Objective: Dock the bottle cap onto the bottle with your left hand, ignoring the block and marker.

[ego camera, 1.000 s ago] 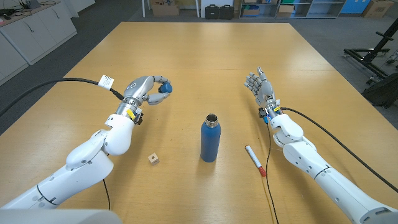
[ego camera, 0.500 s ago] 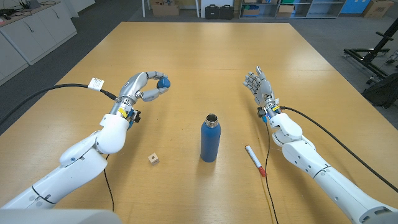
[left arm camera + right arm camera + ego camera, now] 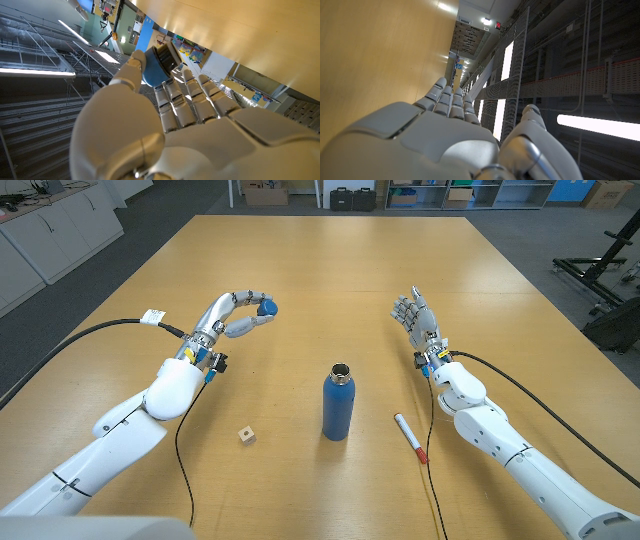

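On wooden desk [image 3: 330, 270], left hand [image 3: 236, 317] raised, pinching blue bottle cap [image 3: 267, 307] in fingertips, small block [image 3: 246, 436] nearer front, blue bottle [image 3: 338, 404] upright at centre, mouth uncapped, marker [image 3: 410, 437] beside it, right hand [image 3: 416, 317] empty, fingers extended.

The wooden worktop [image 3: 330, 270] is light tan, evenly lit, and stands on a grey floor [image 3: 175, 205]. White cabinets [image 3: 50, 230] line the wall on the robot's left; cardboard boxes [image 3: 266, 194], black cases [image 3: 352, 197] and shelving with blue bins [image 3: 480, 192] stand beyond the far edge. A black metal stand [image 3: 600, 270] sits on the floor to the right, and the wrist views show fluorescent ceiling strip lights [image 3: 600, 125] and wire-mesh panels [image 3: 520, 65].
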### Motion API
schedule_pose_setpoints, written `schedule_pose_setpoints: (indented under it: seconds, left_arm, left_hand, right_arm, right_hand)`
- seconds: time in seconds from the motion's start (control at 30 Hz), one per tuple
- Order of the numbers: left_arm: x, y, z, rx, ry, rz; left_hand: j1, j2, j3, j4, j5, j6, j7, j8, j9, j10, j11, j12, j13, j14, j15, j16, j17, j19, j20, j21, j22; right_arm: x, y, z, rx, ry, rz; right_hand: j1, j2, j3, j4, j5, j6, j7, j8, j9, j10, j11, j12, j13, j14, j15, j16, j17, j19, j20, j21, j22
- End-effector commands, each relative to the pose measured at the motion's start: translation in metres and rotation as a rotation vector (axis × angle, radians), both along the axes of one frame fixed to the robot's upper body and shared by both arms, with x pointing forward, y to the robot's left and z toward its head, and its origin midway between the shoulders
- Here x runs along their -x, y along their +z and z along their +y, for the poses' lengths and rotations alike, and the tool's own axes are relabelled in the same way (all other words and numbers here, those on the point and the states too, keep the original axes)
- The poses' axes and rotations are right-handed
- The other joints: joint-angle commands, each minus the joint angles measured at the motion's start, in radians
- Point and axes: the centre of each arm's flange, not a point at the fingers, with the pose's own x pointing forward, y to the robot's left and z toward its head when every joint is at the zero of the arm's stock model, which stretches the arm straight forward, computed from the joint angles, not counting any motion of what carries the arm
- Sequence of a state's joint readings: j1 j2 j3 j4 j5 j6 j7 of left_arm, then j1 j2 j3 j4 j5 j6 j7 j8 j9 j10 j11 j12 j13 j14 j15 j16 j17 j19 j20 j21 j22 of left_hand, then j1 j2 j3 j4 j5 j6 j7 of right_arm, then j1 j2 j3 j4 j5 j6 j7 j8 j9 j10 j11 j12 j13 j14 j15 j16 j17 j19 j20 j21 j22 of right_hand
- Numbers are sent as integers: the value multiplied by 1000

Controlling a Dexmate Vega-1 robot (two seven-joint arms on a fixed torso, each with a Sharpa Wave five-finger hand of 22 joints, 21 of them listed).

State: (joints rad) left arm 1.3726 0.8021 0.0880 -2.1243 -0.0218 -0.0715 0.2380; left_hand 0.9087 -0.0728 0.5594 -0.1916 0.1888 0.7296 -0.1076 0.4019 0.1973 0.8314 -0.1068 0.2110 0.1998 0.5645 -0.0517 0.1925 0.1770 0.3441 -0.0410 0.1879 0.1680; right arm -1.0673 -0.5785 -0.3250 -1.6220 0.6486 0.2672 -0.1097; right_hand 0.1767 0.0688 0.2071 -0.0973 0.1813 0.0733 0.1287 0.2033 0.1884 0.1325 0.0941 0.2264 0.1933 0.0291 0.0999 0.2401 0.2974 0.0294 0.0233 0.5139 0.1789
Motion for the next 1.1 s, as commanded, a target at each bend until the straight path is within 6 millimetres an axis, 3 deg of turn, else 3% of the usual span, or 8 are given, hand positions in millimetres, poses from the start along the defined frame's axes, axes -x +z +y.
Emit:
schedule_pose_setpoints:
  seconds: [0.03, 0.67, 1.1]
  left_arm:
    - [-6, 6, -9, 2, -142, 35]
    - [-21, 8, -25, 61, -446, 147]
    - [-21, 12, -47, 40, -642, 248]
  left_hand:
    - [-5, 26, 31, 28, 5, 105, -81, 23, 5, 123, -109, 8, 7, 9, -168, 0, 2, 0, -5, -1, 2]
    - [-11, 32, 35, 29, 8, 118, -78, 25, 6, 135, -109, 8, 8, 9, -169, 0, 2, 2, -8, 1, 2]
    - [-18, 30, 35, 29, 8, 120, -77, 24, 6, 141, -109, 7, 9, 10, -166, -1, 2, 2, -8, 1, 2]
  right_arm:
    - [0, -2, 1, -5, 1, 1]
    - [3, -5, 1, -5, -7, 0]
    - [4, -5, 5, -2, -4, -4]
  right_hand:
    - [3, 7, -3, -2, -4, 5, 4, -3, 5, 6, 2, -4, 1, 7, 3, -3, 2, 9, 3, -4, 6]
    - [4, 8, -4, -2, -4, 6, 4, -3, 5, 5, 3, -5, 1, 7, 4, -3, 2, 10, 4, -8, 6]
    - [4, 8, -5, -2, -4, 6, 5, -3, 5, 6, 3, -5, 1, 6, 4, -4, 2, 10, 5, -12, 6]
